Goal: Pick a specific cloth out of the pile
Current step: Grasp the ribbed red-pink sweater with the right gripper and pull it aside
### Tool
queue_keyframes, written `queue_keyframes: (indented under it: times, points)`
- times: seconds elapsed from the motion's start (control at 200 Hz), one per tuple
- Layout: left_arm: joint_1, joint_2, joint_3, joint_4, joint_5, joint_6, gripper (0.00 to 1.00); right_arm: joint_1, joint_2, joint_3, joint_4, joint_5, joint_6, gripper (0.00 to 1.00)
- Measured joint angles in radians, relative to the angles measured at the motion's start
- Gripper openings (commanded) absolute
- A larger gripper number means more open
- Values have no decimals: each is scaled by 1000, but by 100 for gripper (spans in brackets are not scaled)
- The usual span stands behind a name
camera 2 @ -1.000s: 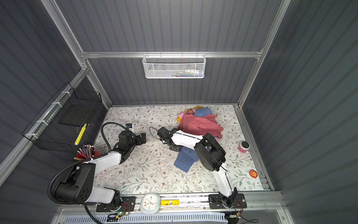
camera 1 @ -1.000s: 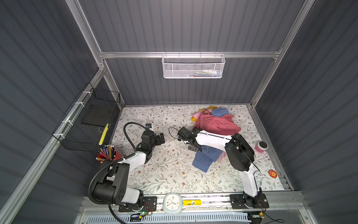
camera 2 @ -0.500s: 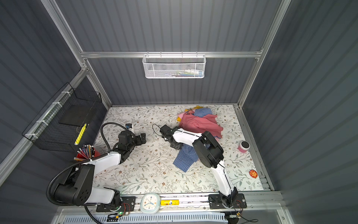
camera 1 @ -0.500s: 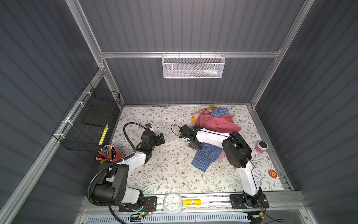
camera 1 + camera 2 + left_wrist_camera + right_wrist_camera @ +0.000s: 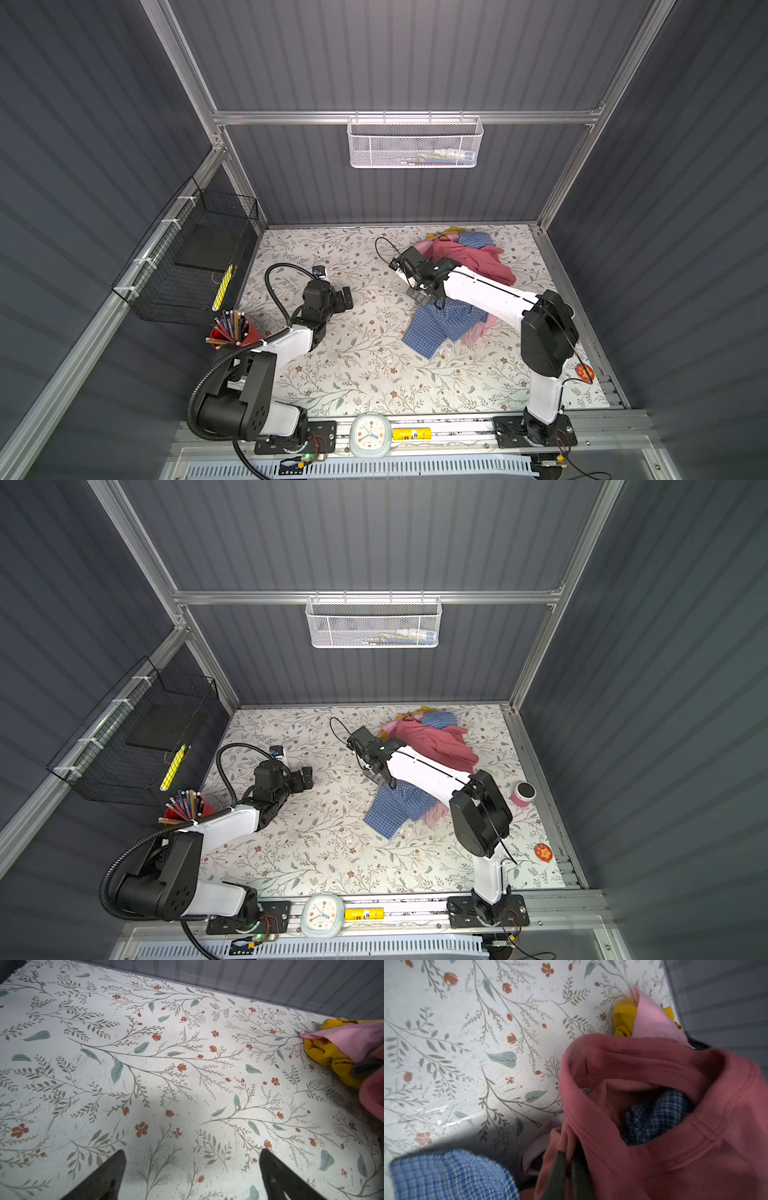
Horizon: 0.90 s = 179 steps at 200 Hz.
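The salmon-coral soft cloth (image 5: 547, 1169) lies at the edge of the pile (image 5: 469, 259) of rose-red, light pink, mustard and checked garments, just beside a blue-and-white checked shirt (image 5: 442, 330) on the floral surface (image 5: 353, 374). The right gripper (image 5: 568, 1158), half open a second ago, has now clenched on a fold of it, as far as the blurred wrist view shows, so the grasp looks made and lifting is under way. The left gripper (image 5: 192, 1154) hangs spread wide, well apart.

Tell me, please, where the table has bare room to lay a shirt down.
The widest bare patch lies between the left gripper and the checked shirt, running forward to the clock. The pile crowds the back right corner; the back strip left of it is bare too.
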Motion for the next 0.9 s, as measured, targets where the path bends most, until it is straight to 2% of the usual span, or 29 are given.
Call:
queue_keyframes:
  times: [0.29, 0.525, 0.896]
  points:
    - [0, 0, 0, -14, 0, 0, 100, -22, -77, 0, -35, 0, 61, 0]
    - [0, 0, 3, -19, 0, 2, 100, -72, -204, -11, -51, -14, 124, 0]
    - [0, 1, 22, -18, 8, 3, 100, -206, -414, -190, 13, -121, 232, 0]
